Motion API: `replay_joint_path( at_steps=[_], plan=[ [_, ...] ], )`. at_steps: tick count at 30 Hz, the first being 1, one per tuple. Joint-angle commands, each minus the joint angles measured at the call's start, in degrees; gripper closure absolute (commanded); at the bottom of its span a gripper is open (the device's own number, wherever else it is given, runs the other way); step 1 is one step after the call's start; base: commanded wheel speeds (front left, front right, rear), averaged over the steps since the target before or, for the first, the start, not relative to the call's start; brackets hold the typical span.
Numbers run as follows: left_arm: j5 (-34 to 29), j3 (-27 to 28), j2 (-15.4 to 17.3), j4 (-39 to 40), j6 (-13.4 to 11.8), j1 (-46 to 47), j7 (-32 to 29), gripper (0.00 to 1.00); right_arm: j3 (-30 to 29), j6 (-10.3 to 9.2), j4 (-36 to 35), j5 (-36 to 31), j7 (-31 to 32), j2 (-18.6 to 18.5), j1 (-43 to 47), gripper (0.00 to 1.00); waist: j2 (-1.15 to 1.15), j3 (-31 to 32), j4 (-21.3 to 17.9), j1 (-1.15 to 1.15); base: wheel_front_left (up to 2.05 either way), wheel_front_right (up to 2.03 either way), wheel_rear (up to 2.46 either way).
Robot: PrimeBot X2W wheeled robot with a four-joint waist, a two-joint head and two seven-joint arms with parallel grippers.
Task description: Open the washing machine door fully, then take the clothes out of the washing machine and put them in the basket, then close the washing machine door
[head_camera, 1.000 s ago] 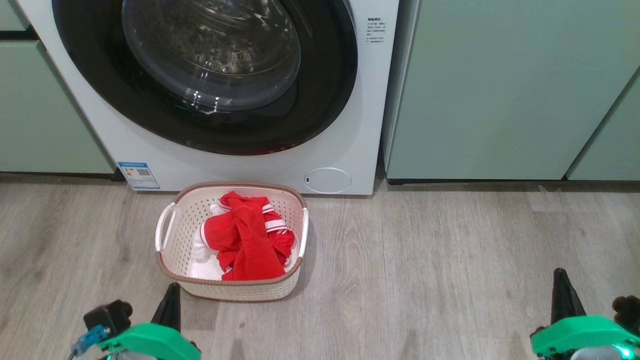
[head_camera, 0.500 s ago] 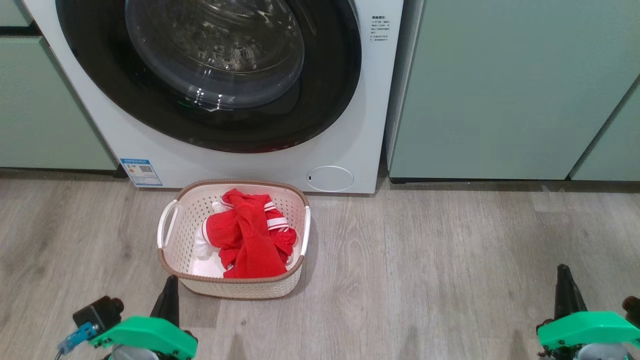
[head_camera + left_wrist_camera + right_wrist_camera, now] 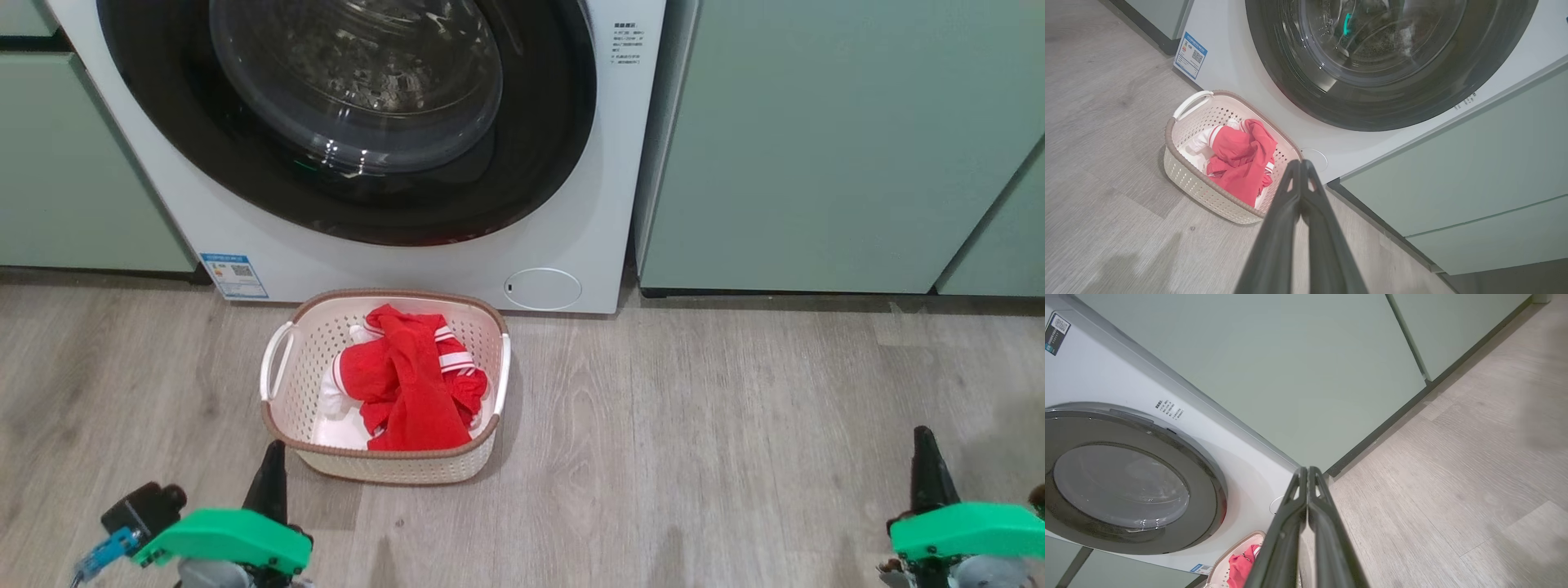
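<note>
Because the washing machine door (image 3: 351, 122) appears to lie flush against the white washing machine (image 3: 571, 212), the task looks close to complete, but the latch cannot be seen to be engaged; an unlatched door can swing out over the basket (image 3: 298, 384), which stands on the wood-look floor (image 3: 694, 425) just in front of the machine and below the door. The clothes (image 3: 408, 380), a bright red mesh garment with white striped trim, lie bunched inside the basket, and one red fold reaches the near rim; a fold drawn over that rim by a passing finger can pull the garment out onto the floor. The left gripper (image 3: 1301, 163) is closed and holds nothing, and in the head view its tip sits near the basket's near wall, so any forward travel of that arm risks pushing or tipping the light basket. The right gripper (image 3: 1306, 469) is likewise closed and empty, well apart from the basket, above bare floor before the pale green cabinets (image 3: 816, 147). A blue label (image 3: 235, 276) with a QR code is fixed at the lower left corner of the machine's front; its text is too small to read. A small block of printed lines (image 3: 627, 42) beside the door's upper right is also illegible. A dark sticker (image 3: 1056, 328) carries another QR code. No brand name is readable. The round filter cover (image 3: 542, 288) bears no legible marking.
</note>
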State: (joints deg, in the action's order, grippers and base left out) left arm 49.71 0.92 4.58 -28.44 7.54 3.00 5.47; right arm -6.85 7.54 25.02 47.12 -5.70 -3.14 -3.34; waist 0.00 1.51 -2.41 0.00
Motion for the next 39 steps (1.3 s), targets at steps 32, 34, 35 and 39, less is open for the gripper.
replay_joint_path(
  at_steps=[32, 34, 35, 39],
  plan=[
    [19.73, 3.19, -0.61, 7.74, -0.04, 3.02, -5.53, 1.00, 0.26, -0.04, -6.21, 20.97, 5.74, 0.05, -2.60, 1.00, 0.00, -0.77, 1.10, 0.00, 0.00, 0.00, 0.00],
    [20.92, 3.32, -0.67, 8.09, -0.04, 3.03, -5.87, 1.00, 0.27, -0.04, -6.46, 22.23, 6.07, 0.06, -2.61, 1.00, 0.00, -0.82, 1.17, 0.00, 0.00, 0.00, 0.00],
    [21.51, 3.38, -0.69, 8.26, -0.04, 3.03, -6.03, 1.00, 0.27, -0.04, -6.59, 22.86, 6.24, 0.06, -2.61, 1.00, 0.00, -0.84, 1.20, 0.00, 0.00, 0.00, 0.00],
    [23.88, 3.63, -0.81, 8.96, -0.04, 3.05, -6.71, 1.00, 0.27, -0.04, -7.09, 25.37, 6.92, 0.09, -2.64, 1.00, 0.00, -0.94, 1.34, 0.00, 0.00, 0.00, 0.00]
  ],
)
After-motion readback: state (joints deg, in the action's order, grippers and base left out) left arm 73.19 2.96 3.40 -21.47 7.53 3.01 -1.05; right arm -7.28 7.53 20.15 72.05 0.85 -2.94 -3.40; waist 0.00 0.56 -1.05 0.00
